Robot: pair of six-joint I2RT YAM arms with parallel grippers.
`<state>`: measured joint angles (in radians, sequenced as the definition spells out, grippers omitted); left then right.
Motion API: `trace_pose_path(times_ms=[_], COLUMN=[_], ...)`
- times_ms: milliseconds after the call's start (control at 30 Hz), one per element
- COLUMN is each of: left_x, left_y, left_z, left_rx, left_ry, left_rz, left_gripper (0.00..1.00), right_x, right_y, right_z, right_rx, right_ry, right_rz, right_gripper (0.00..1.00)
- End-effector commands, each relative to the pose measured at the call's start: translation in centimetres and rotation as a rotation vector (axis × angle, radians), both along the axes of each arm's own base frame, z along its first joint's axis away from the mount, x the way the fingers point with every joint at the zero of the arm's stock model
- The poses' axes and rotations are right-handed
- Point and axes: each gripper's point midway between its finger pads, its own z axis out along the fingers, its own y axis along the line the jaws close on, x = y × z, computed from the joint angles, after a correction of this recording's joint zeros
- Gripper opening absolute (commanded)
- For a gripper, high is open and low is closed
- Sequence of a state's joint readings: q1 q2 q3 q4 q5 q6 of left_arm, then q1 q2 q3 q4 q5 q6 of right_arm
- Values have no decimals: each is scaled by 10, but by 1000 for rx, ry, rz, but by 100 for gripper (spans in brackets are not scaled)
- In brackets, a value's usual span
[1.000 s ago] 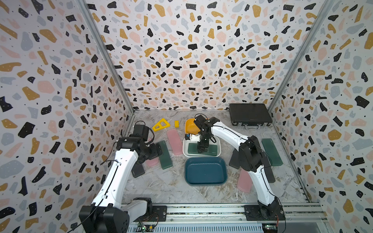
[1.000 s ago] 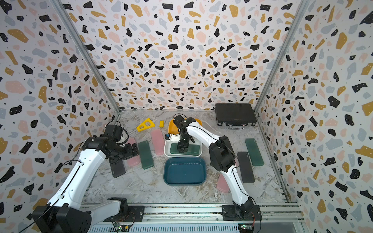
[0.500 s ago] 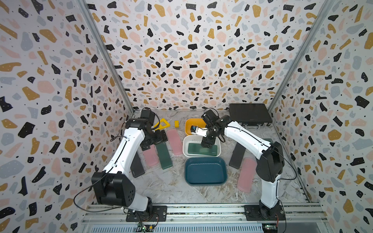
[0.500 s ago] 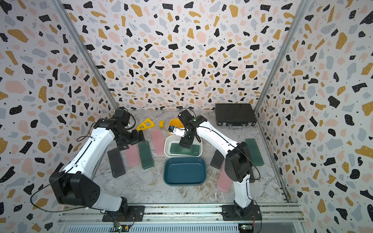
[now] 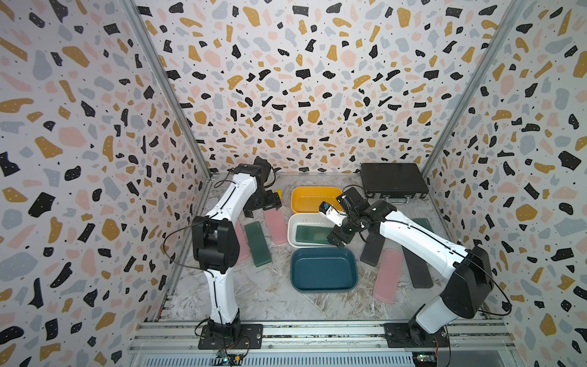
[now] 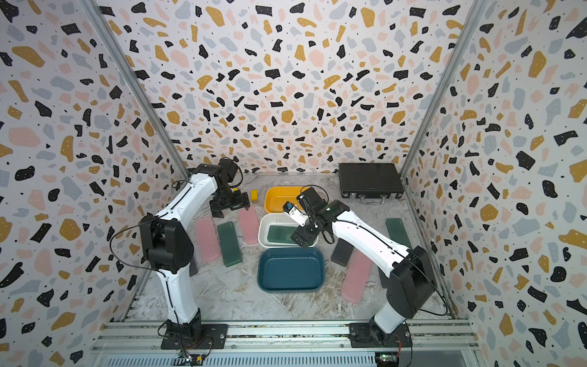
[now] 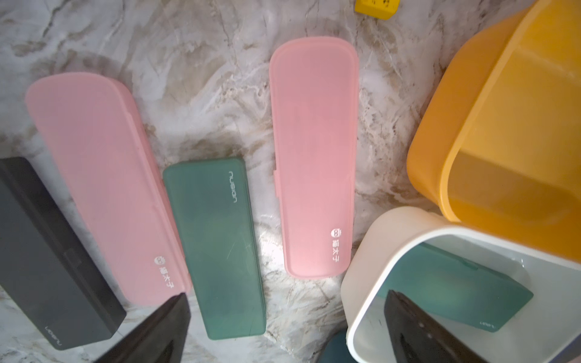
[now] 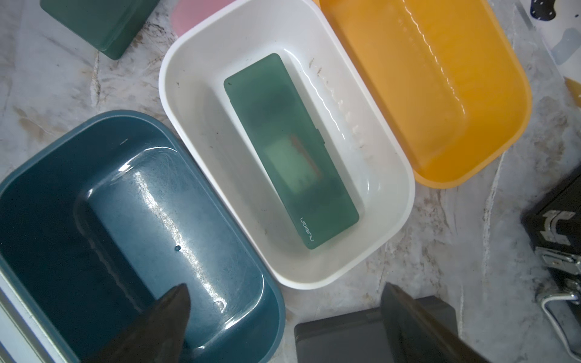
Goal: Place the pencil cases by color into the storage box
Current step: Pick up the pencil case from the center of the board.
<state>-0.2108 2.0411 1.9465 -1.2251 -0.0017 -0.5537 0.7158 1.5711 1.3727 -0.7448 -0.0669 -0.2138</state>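
One green case (image 5: 313,234) is seen lying flat inside the white bin (image 5: 289,230), the middle of three bins lined up at the bench's centre. The sorting is therefore judged barely begun: the yellow bin (image 5: 314,188) toward the far edge and the blue bin (image 5: 324,289) toward the near edge are both shown empty. The right gripper (image 5: 338,239) is held spread wide with nothing in it, just above the white bin's near right corner. Its arm is stretched low over a black case (image 5: 373,249), with the wrist pitched down. The left gripper (image 5: 263,206) is likewise fully parted and empty, poised over the far end of a pink case (image 5: 275,227) in the bench's far left part. That arm is folded high at the elbow and reached forward and down. A pick of that pink case looks to be the step in hand. A straight descent is called for, with the jaws set across the case's narrow width, then a close, a lift and a carry to an empty bin. A second green case (image 5: 258,243) lies just beside it and should not be nudged.
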Motion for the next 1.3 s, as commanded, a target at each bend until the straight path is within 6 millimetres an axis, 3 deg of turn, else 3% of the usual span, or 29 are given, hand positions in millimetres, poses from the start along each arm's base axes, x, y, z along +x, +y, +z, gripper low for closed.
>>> trace_pose_path(times_ms=[0,500,800,1267], left_x=[2,40,40,36], left_y=[2,-10,-17,-25], left_z=[-3,-59,-87,-111], left_rx=[42,56,33,-3], left_ry=[37,93,124,131], left_rz=[26,40,31,23], left_gripper=[100,100,100,100], right_x=[-5,-20,-21,-24], right_y=[2,-10,-12,-10], right_z=[11,-3,-14,-20], right_rx=[75,78,61,65], right_ry=[-6,29,52,77], right_rz=[-56,-85,-93,-93], right_gripper=[100,100,100,100])
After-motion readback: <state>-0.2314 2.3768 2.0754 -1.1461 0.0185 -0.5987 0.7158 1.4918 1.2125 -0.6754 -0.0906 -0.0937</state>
